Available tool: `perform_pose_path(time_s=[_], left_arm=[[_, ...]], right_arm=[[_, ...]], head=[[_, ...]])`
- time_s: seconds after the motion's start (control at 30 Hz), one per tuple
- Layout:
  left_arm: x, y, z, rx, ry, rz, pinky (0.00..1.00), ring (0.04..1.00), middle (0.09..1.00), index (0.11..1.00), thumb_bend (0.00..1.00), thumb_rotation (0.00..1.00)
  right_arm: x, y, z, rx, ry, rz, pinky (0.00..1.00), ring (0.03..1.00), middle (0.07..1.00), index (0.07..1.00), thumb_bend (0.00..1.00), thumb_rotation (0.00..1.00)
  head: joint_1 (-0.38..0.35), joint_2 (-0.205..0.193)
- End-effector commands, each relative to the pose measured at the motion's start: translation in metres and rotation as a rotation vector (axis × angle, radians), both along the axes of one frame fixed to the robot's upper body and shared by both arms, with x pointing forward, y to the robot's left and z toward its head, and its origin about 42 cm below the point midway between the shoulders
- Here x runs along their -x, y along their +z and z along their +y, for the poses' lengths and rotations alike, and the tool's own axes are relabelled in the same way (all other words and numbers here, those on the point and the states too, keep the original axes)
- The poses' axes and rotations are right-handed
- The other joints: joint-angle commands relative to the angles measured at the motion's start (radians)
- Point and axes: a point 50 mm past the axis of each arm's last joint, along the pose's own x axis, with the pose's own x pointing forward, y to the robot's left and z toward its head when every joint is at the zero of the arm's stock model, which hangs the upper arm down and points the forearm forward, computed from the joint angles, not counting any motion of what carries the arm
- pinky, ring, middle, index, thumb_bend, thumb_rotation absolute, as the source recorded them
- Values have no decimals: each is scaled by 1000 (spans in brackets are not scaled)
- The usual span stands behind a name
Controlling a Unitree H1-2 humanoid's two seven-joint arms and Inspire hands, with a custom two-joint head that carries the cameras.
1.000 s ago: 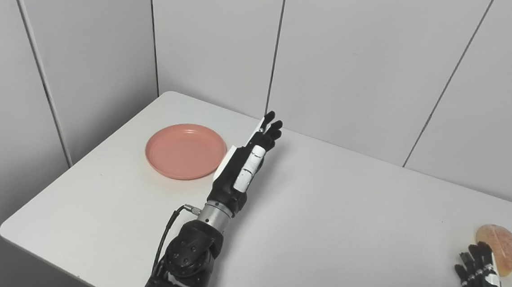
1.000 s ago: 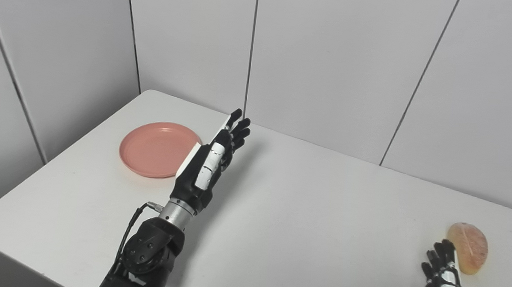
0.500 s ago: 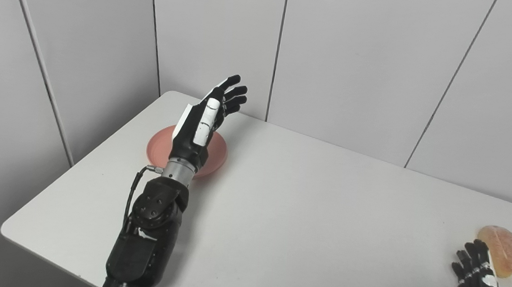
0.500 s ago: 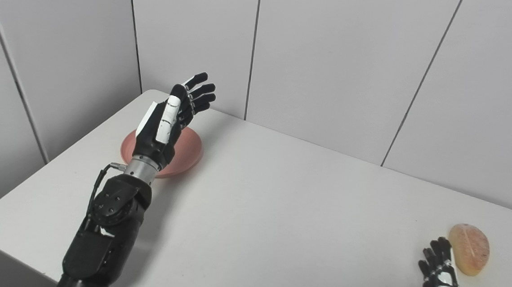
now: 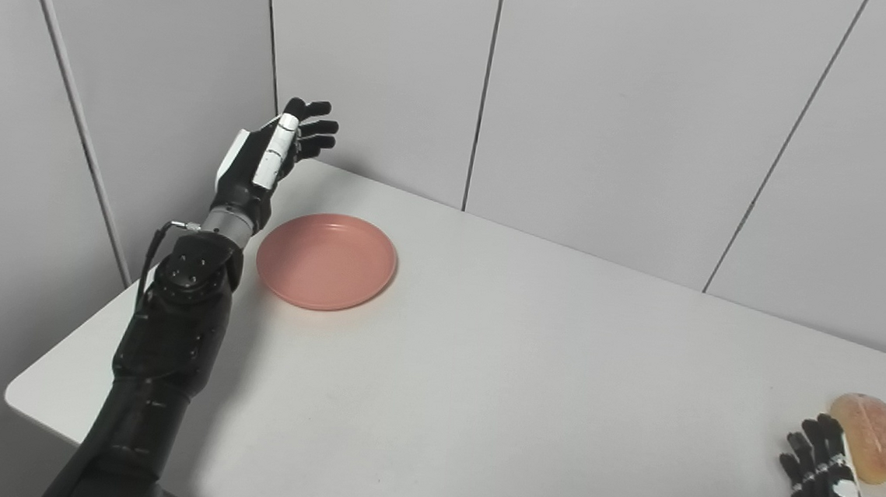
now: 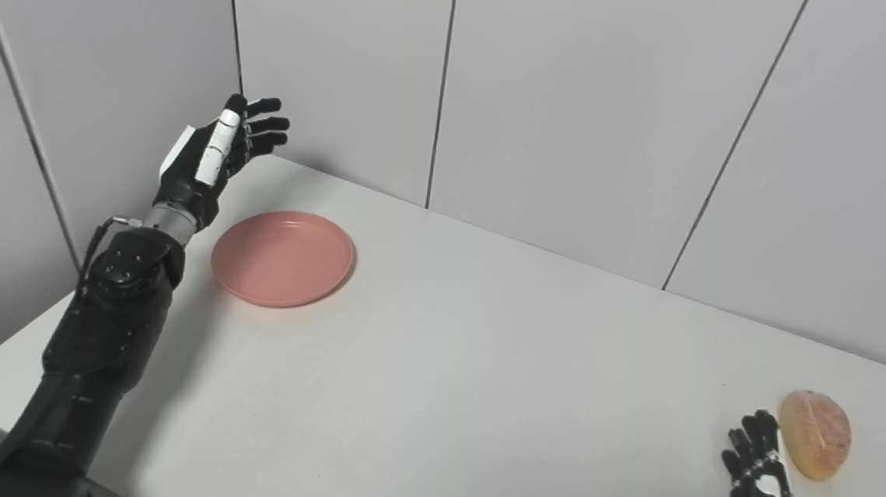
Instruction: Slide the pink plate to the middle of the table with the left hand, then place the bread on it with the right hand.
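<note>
The pink plate lies on the white table near its far left corner. My left hand is raised above the table's left edge, just left of the plate and apart from it, open with fingers spread and pointing right. An orange-brown piece of bread rests at the table's right side. My right hand stands open at the bottom right, just left of the bread, holding nothing.
Grey wall panels close off the back and the left side of the table. The table's left corner is rounded. A wide bare stretch of tabletop lies between plate and bread.
My left hand swung from the plate's right side, over the plate, to its left side and rose. The plate and bread stayed put. The right hand barely moved.
</note>
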Motion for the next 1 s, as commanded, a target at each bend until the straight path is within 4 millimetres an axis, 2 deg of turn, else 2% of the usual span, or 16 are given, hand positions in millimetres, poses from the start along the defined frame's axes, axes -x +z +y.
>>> perform_pose_path(time_s=[0.0, 0.23, 0.37, 0.47, 0.77, 0.97], left_arm=[[-10, 37, 13, -80, 4, -103, 801, 737, 725, 734, 811, 1000], [-20, 28, 47, -93, 44, -55, 763, 741, 737, 735, 834, 1000], [-28, 24, 62, -93, 55, -18, 815, 757, 754, 749, 835, 1000], [-32, 20, 69, -96, 58, 6, 814, 758, 754, 756, 816, 1000], [-36, -5, 70, -37, 73, 58, 849, 780, 775, 774, 785, 1000], [-41, -25, 57, 24, 71, 56, 772, 771, 772, 768, 776, 1000]], right_arm=[[18, -31, -3, -10, -6, 76, 1000, 994, 1000, 1000, 699, 963], [20, -32, -2, -19, 2, 72, 1000, 994, 1000, 1000, 697, 966], [21, -31, -1, -19, 3, 69, 1000, 993, 1000, 1000, 687, 974], [22, -30, -1, -20, 0, 71, 1000, 989, 1000, 1000, 702, 967], [23, -29, -1, -27, -1, 70, 1000, 985, 1000, 1000, 720, 965], [24, -28, -3, -38, -17, 70, 1000, 981, 996, 993, 735, 956]], head=[[3, 0], [6, 3], [5, 6], [6, 9], [6, 16], [13, 22]])
